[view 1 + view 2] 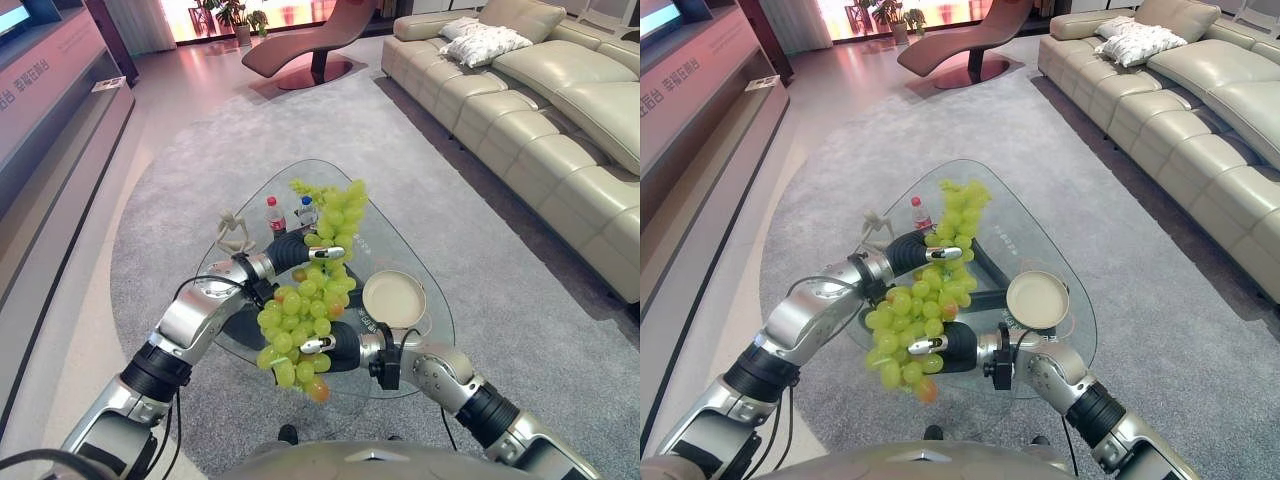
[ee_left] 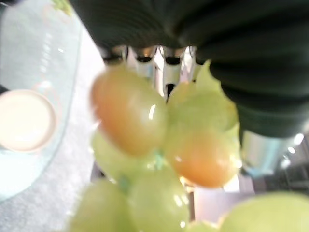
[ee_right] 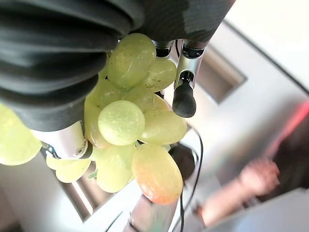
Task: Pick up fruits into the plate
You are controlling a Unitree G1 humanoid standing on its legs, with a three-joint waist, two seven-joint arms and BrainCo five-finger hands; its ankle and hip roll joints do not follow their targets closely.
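Note:
Green grapes, a few blushed orange, hang in the air over the glass table [image 1: 405,250]. My left hand [image 1: 295,250] is curled round an upper cluster of grapes [image 1: 338,212], which spills above and below its fingers. Just under it, my right hand [image 1: 338,348] grips a lower cluster of grapes [image 1: 292,330]. In the right wrist view those grapes [image 3: 130,125] sit between the dark cover and a finger [image 3: 184,96]. The left wrist view has grapes [image 2: 159,140] tight against that hand. A cream plate [image 1: 393,297] lies bare on the table, right of both hands.
Two small bottles [image 1: 274,215] and a pale figurine [image 1: 233,233] stand on the table's left part, behind my left hand. A beige sofa [image 1: 560,120] runs along the right. A low cabinet [image 1: 50,150] lines the left wall. Grey carpet surrounds the table.

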